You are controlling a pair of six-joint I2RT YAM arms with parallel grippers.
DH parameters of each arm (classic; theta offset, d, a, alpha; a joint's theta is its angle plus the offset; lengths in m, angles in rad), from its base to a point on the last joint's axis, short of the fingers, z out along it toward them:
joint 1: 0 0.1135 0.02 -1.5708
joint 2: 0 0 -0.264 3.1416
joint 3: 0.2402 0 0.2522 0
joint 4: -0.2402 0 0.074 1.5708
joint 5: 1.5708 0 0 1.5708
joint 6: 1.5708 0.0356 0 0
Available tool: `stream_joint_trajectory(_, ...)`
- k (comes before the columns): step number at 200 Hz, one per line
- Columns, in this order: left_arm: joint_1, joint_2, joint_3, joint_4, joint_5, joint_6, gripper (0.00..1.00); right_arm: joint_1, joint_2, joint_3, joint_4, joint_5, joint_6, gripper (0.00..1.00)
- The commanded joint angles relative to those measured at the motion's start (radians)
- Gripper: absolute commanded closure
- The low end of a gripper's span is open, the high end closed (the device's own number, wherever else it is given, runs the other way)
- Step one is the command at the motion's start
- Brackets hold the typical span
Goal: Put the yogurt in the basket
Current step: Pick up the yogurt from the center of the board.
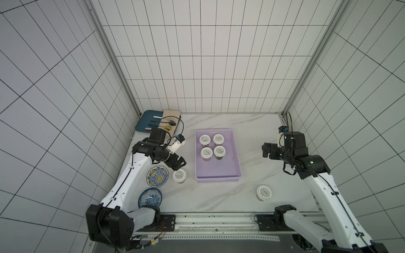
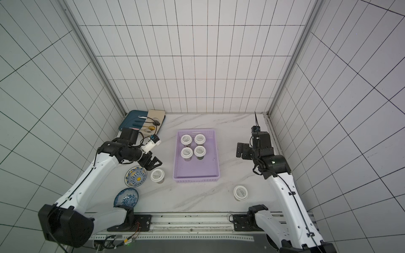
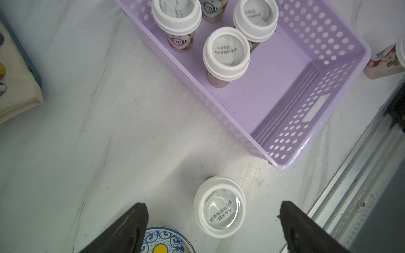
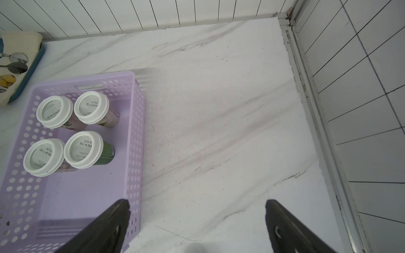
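Marbled bench [image 1: 219, 197] carries the lilac basket [image 1: 218, 180], four yogurt cups [image 1: 206, 152] upright at its far end — room left in front. Left hand [image 1: 180, 165], wide open and empty, hovers by a fifth cup [image 1: 179, 176], probably lining up; right hand [image 1: 266, 150], likewise spread and empty, hangs well apart from the sixth cup [image 1: 263, 192].

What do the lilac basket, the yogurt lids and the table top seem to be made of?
The basket: moulded plastic, smooth with a soft sheen; the even round holes in its walls suggest this.
The yogurt lids: probably matt white plastic rims with a clear or foil centre that reflects light.
The table top: looks like marble or a marble-print laminate, white with grey veins.
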Motion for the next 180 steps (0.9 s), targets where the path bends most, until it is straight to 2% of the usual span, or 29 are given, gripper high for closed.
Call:
stream_joint_trajectory(1,-0.014,0.027,0.005,-0.068,-0.031,0.039,0.02,-0.003,-0.042,-0.056,0.078,0.066,-0.034,0.01)
stream_joint_trajectory(40,-0.029,0.103,0.017,-0.102,-0.11,0.037,0.03,0.006,-0.126,-0.16,0.159,0.107,-0.054,0.01)
stream_joint_trajectory(85,-0.042,0.154,-0.004,-0.128,-0.141,0.053,0.03,0.034,-0.229,-0.269,0.239,0.167,-0.07,0.01)
stream_joint_trajectory(120,-0.044,0.153,-0.05,-0.112,-0.127,0.088,0.03,0.067,-0.286,-0.32,0.278,0.208,-0.081,0.01)
stream_joint_trajectory(140,-0.044,0.169,-0.061,-0.098,-0.151,0.078,0.03,0.073,-0.278,-0.324,0.278,0.226,-0.083,0.01)
stream_joint_trajectory(180,-0.049,0.199,-0.077,-0.102,-0.118,0.078,0.03,0.093,-0.279,-0.339,0.289,0.241,-0.084,0.01)
